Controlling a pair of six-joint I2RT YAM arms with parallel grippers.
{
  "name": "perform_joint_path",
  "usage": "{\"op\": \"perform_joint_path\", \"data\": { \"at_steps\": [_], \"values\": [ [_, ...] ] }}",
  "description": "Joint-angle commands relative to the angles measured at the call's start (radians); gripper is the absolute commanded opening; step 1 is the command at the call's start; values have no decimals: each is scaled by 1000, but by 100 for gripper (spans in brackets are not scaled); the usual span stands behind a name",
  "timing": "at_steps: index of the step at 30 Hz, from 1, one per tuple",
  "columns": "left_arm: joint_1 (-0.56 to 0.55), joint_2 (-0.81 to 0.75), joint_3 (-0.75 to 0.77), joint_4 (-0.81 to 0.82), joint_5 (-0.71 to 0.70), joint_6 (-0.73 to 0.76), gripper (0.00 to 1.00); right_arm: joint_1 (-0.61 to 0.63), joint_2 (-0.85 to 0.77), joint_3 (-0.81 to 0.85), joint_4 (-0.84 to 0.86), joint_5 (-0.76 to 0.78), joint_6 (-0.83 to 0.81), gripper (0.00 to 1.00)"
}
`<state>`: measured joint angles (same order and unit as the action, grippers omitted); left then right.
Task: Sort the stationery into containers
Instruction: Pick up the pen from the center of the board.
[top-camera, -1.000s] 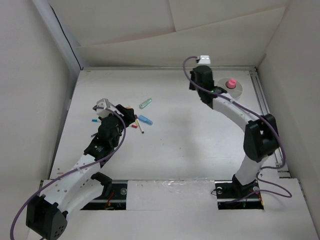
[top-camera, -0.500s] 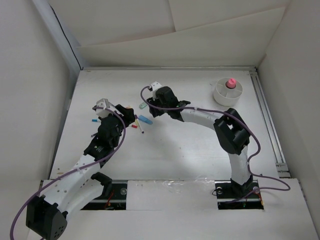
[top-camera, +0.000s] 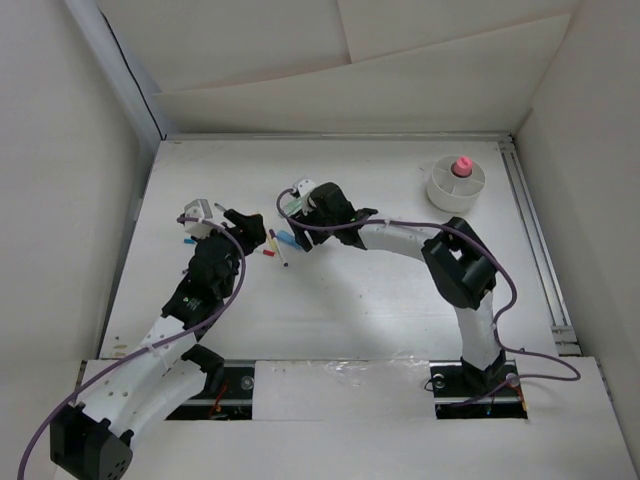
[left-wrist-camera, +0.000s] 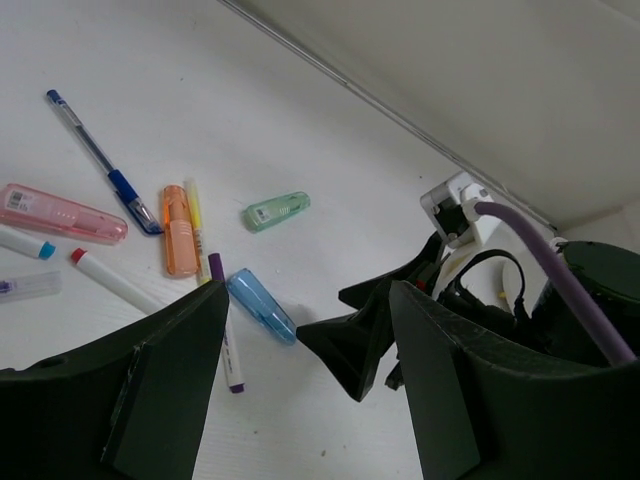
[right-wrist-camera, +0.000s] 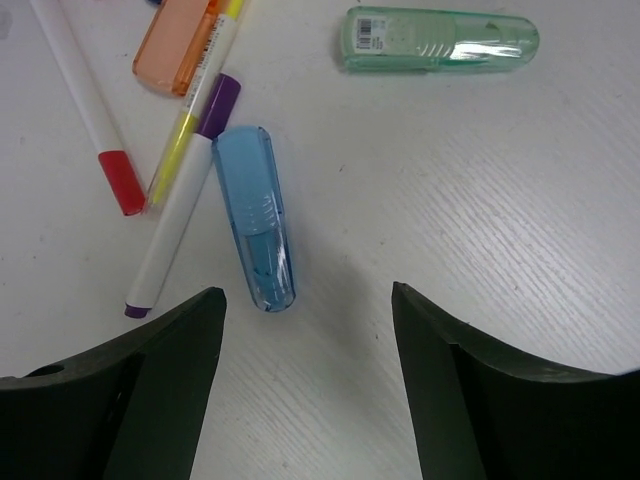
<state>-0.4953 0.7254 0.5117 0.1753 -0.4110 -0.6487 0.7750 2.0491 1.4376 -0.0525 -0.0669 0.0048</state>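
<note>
The stationery lies in a loose cluster left of centre. It includes a blue clear case (right-wrist-camera: 255, 220), a green clear case (right-wrist-camera: 440, 40), an orange highlighter (right-wrist-camera: 180, 45), a purple-capped white pen (right-wrist-camera: 180, 230), a red-tipped white pen (right-wrist-camera: 90, 110) and a thin yellow pen (right-wrist-camera: 190, 130). My right gripper (right-wrist-camera: 307, 295) hangs open just above the table, the blue case (top-camera: 290, 240) close to its left finger. My left gripper (left-wrist-camera: 308, 300) is open and empty beside the pile. The white cup (top-camera: 440, 190) stands far right with a pink-capped tube (top-camera: 461, 166) in it.
Further left lie a pink case (left-wrist-camera: 60, 212) and a blue pen (left-wrist-camera: 100, 165). The two grippers face each other closely over the pile; the right one's black fingers (left-wrist-camera: 350, 345) show at the right of the left wrist view. White walls enclose the table on three sides.
My right arm swung from the cup at far right across to the pile and its jaws went from shut to open. The left gripper shifted slightly.
</note>
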Motion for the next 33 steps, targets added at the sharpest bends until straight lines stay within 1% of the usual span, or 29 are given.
{"op": "perform_joint_path", "data": {
  "at_steps": [1,6,9,10,11,12,13,16,20,21,25,26,27,33],
  "values": [
    [4,-17,24,7,-23,-6,62,21,34,35,28,-60,-16,73],
    [4,-27,24,-11,-34,-6,62,21,68,44,28,-60,-16,71],
    [4,-37,24,-11,-34,-6,62,21,95,67,28,-60,-16,64],
    [4,-37,24,-11,-34,-6,62,21,95,67,28,-60,-16,64],
    [4,-37,24,-11,-34,-6,62,21,108,78,28,-60,-16,63],
    [4,-37,24,-11,-34,-6,62,21,117,78,28,-60,-16,60],
    [4,-37,24,-11,-34,-6,62,21,117,78,28,-50,-16,60],
    [4,-37,24,-11,-34,-6,62,21,126,78,28,-41,-16,53],
    [4,-37,24,-11,-34,-6,62,21,126,66,51,-30,-16,53],
    [4,-37,24,-11,-34,-6,62,21,126,51,51,-30,-16,52],
    [4,-37,24,-11,-34,-6,62,21,94,15,80,-30,-16,52],
    [4,-37,24,-11,-34,-6,62,21,83,3,89,-30,-16,48],
    [4,-37,24,-11,-34,-6,62,21,83,3,89,-30,-16,46],
    [4,-37,24,-11,-34,-6,62,21,74,-37,108,-20,-16,45]
  ]
}}
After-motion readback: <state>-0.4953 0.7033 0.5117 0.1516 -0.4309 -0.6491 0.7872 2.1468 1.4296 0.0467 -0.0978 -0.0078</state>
